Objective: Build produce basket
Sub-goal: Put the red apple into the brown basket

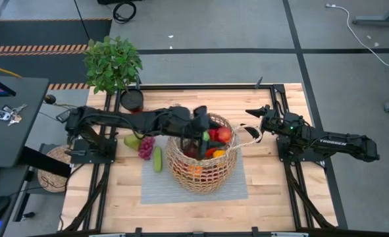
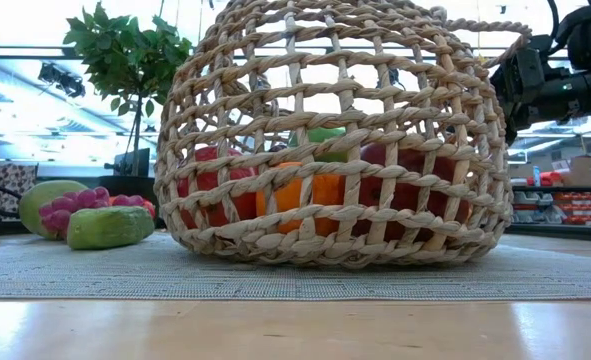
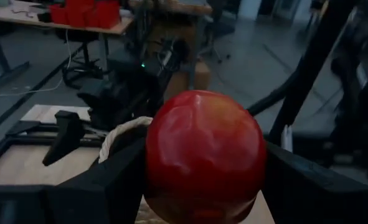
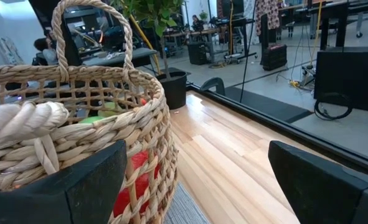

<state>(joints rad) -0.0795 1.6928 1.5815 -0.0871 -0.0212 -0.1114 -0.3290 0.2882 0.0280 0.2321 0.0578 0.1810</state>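
Left hand (image 1: 206,133): clamped on a red apple (image 3: 203,155), over the basket's mouth at the centre of the high view.
Apple to basket: the apple sits above the opening of the basket (image 1: 181,172), toward its upper rim in the overhead picture, so the way in is straight down.
Basket: stands on a grey mat (image 1: 237,187) at the middle of the bench (image 1: 280,197); oranges, red and green fruit already lie inside.
Right hand (image 1: 255,131): spread wide and holding nothing, just beside the basket's right loop handle (image 4: 91,37), centre right of the high view.
Produce outside: a pear (image 1: 132,141), grapes (image 1: 146,147) and a cucumber (image 1: 157,158) lie left of the basket, near the left arm.
Nearer arm: the left, both for the drop and for the leftover pieces.
Judgement: the drop seems to need only a release.
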